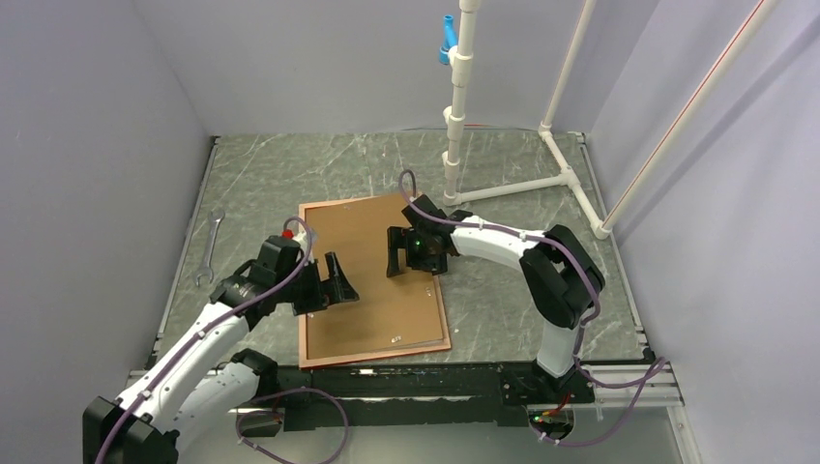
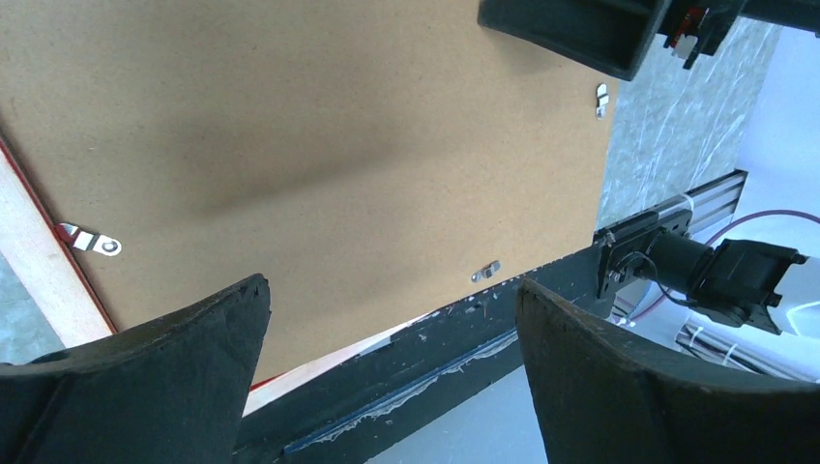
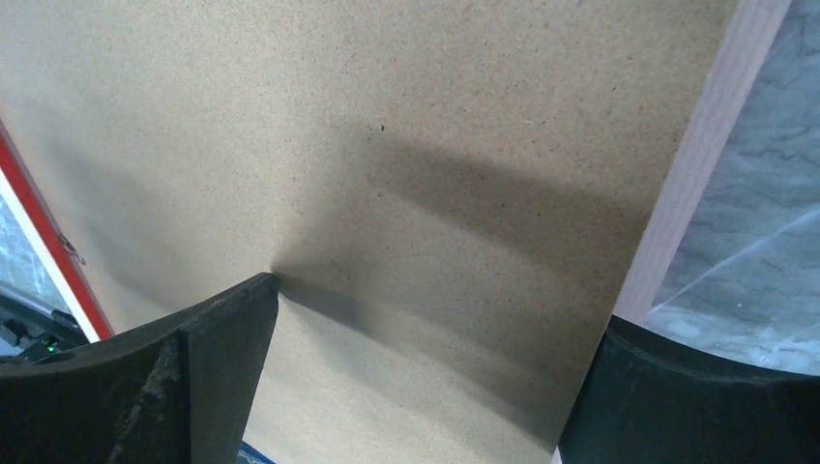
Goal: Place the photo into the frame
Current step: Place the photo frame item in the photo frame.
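We see the frame [image 1: 377, 356] flat on the table [image 1: 271, 174], backing board [image 1: 377, 304] inside it. Above that board, left gripper [image 1: 329, 288] hovers, and right gripper [image 1: 410, 255] is down at it, both with jaws wide, holding nothing.
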Robot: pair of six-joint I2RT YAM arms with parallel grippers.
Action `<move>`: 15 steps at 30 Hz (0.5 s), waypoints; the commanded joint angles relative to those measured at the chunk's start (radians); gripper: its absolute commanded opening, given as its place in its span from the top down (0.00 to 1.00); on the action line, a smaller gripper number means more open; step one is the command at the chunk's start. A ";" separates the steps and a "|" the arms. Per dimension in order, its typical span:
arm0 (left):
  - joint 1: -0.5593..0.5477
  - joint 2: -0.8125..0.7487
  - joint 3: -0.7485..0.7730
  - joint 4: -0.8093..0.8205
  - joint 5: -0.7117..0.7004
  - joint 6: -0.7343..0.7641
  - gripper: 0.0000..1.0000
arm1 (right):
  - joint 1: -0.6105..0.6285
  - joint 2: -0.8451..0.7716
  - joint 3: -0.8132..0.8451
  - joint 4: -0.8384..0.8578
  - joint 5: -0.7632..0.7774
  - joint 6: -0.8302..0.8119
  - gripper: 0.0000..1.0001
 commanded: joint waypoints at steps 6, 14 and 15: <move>-0.092 -0.028 0.012 -0.036 -0.089 -0.072 0.01 | 0.023 -0.063 -0.003 -0.153 0.165 -0.005 0.00; -0.158 -0.006 0.006 -0.058 -0.135 -0.096 0.01 | 0.026 -0.083 0.025 -0.225 0.223 -0.019 0.00; -0.174 0.002 -0.008 -0.043 -0.135 -0.108 0.01 | 0.024 -0.095 0.021 -0.222 0.213 -0.023 0.00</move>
